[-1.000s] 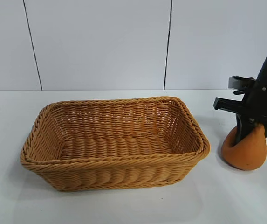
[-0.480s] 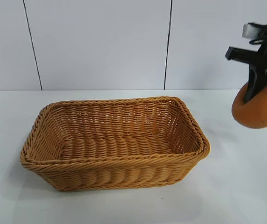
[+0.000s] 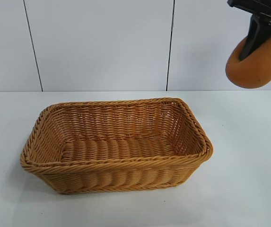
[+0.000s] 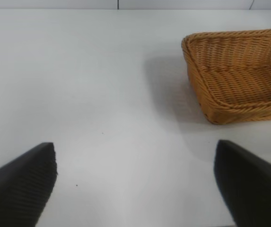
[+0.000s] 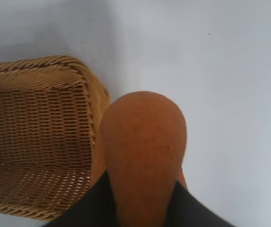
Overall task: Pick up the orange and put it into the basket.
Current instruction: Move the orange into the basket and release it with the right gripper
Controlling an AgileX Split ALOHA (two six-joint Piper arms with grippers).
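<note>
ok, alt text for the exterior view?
The right end effector holds the orange in the air at upper right, above and to the right of the basket. The empty basket sits on a white table before a white panelled wall.

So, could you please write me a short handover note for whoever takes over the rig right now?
Right gripper: shut on the orange, holding it high in the air, to the right of the basket and not over it.
Left gripper: open, holding nothing, parked high over the bare table to the basket's left.
Basket: on the table, nothing in it.
Done: orange gripped and off the table.
Left: carry it over the basket, lower it, release.
</note>
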